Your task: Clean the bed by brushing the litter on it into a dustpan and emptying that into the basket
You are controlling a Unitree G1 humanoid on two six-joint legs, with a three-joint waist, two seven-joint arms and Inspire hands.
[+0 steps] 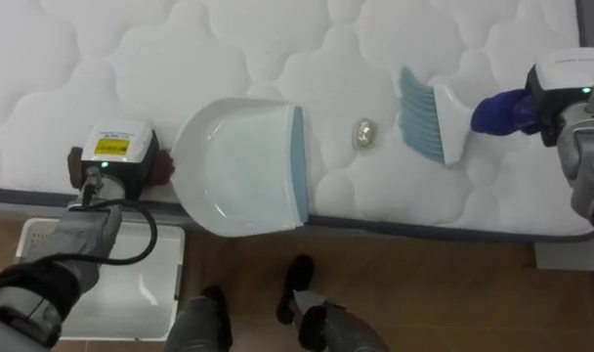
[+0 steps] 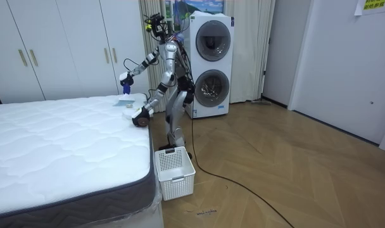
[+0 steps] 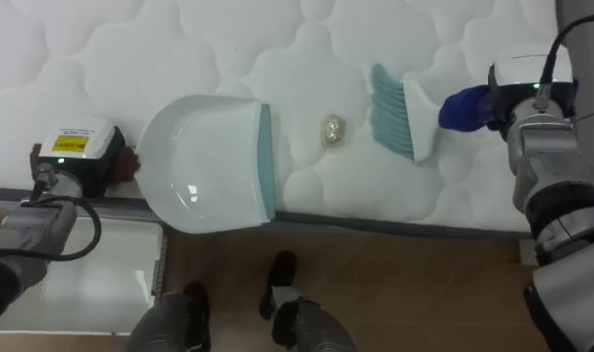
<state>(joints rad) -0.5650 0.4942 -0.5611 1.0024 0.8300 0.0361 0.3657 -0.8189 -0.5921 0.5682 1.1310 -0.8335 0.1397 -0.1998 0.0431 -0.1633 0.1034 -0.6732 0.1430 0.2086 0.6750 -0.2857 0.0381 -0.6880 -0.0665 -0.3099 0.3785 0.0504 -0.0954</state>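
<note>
Bed (image 1: 131, 59) bears crumpled ball (image 1: 364, 134) between dustpan (image 1: 238, 166) and brush (image 1: 429, 117).

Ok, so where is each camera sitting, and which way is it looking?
Left eye view: on the robot's head, looking down at the mattress edge; both arms show, left hand holding the dustpan, right hand the brush, feet below.
Right eye view: beside it, same downward look, same arms and feet.
Room view: standing across the room, facing the whole robot at the mattress, washing machines behind.
Both eye views share the dustpan, brush and crumpled ball.
</note>
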